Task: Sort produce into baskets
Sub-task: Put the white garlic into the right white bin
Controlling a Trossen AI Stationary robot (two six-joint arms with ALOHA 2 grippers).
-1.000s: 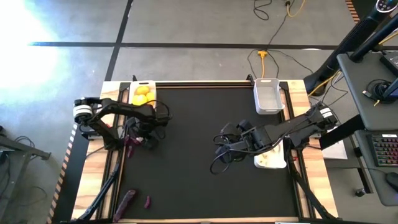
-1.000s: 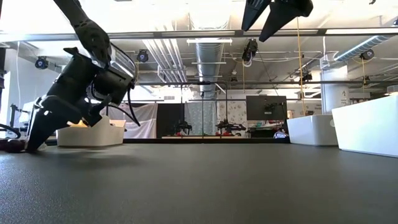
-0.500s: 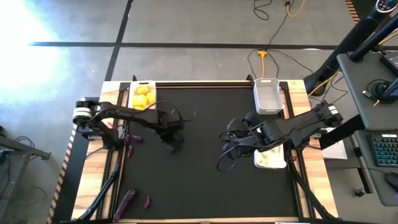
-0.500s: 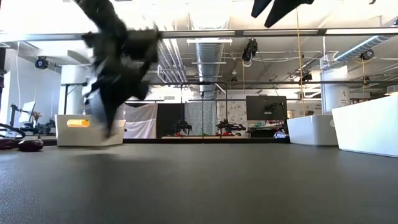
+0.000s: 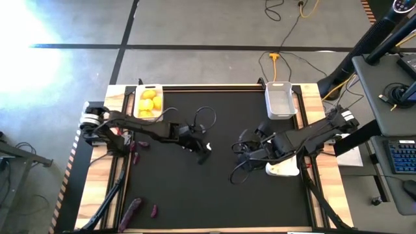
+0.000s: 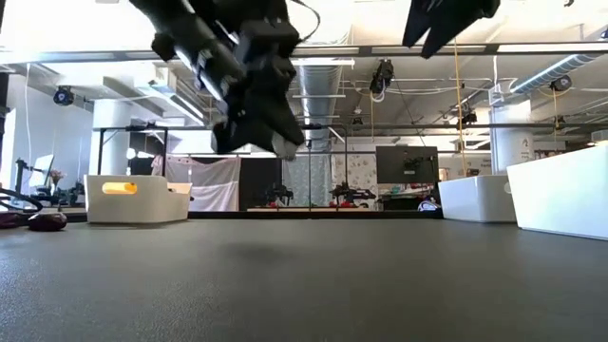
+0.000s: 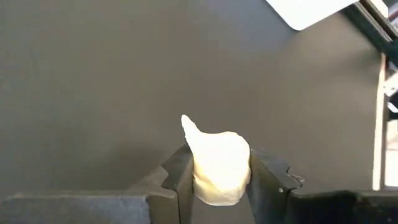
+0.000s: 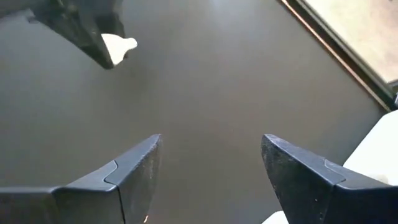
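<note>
My left gripper (image 5: 203,151) hangs over the middle of the black table, shut on a white garlic bulb (image 7: 217,158), which also shows in the low view (image 6: 283,144) and the right wrist view (image 8: 118,46). My right gripper (image 8: 211,168) is open and holds nothing; it hovers right of centre (image 5: 239,159), high above the table. Yellow lemons lie in the far-left basket (image 5: 149,103). The far-right basket (image 5: 280,99) looks bare inside. A third basket (image 5: 284,170) sits at the right, half hidden by my right arm. Dark purple eggplants (image 5: 136,151) lie at the left edge. My left gripper pinches the garlic bulb's round sides (image 7: 198,163) between its two fingers. The fingers slant down from the table's left side. The bulb's pointed stem tip (image 7: 186,122) sticks out beyond the fingertips. The bulb is lifted clear of the table.
Two more eggplant pieces (image 5: 132,209) lie at the near left corner. Cables loop around both wrists. Bare black mat (image 5: 214,195) stretches between the arms and toward the near edge. In the low view the lemon basket (image 6: 133,199) stands at far left.
My left gripper has swung from the table's left edge, beside the eggplants, toward the middle and has risen, tipping from steeply down to a slant. It carries the garlic bulb clear of the table. My right gripper has shifted slightly.
</note>
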